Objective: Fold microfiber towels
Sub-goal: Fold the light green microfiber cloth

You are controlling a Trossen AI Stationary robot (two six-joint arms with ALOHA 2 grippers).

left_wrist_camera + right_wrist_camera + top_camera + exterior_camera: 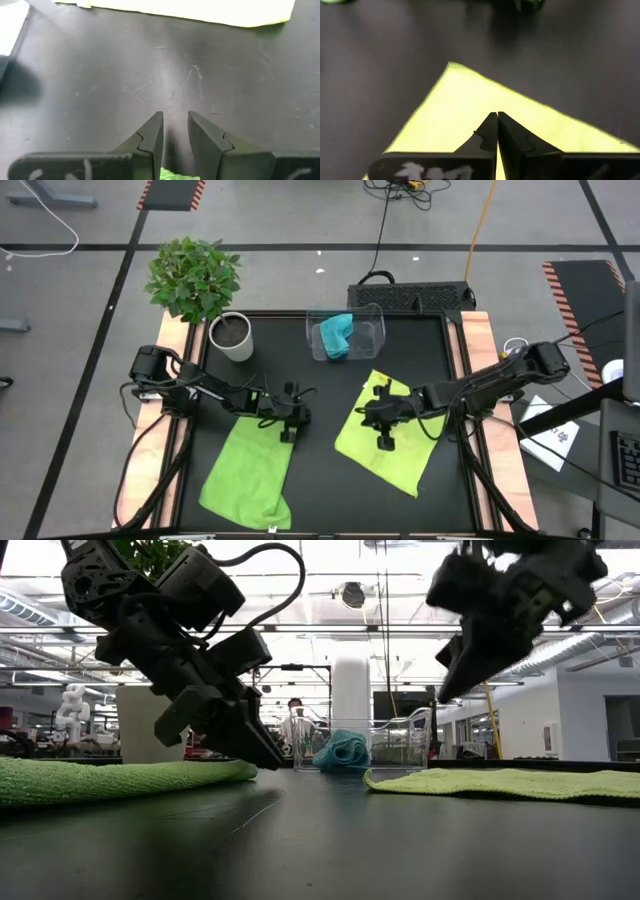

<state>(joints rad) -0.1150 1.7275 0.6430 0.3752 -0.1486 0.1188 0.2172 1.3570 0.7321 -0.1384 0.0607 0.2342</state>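
Two lime-green microfiber towels lie flat on the black table, the left one (245,472) and the right one (392,432). A turquoise towel (337,335) lies bunched inside the clear bin (372,320) at the far middle. My left gripper (290,430) sits low at the left towel's far right corner, its fingers a little apart (175,116), with bare table between the tips and a strip of green (172,175) far back between them. My right gripper (497,115) is shut and hangs in the air (452,685) above the right towel's left part. My left gripper slants down toward the table's right over the left towel's corner (245,770). I cannot tell whether its fingers touch the cloth; the gripper itself hides that place. The towel lies flat on the table.
A potted plant in a white pot (232,337) stands at the far left. Bare black table (318,470) lies between the two green towels. Wooden rails (480,380) run along the table's sides. In the low view a person (293,725) stands in the room behind.
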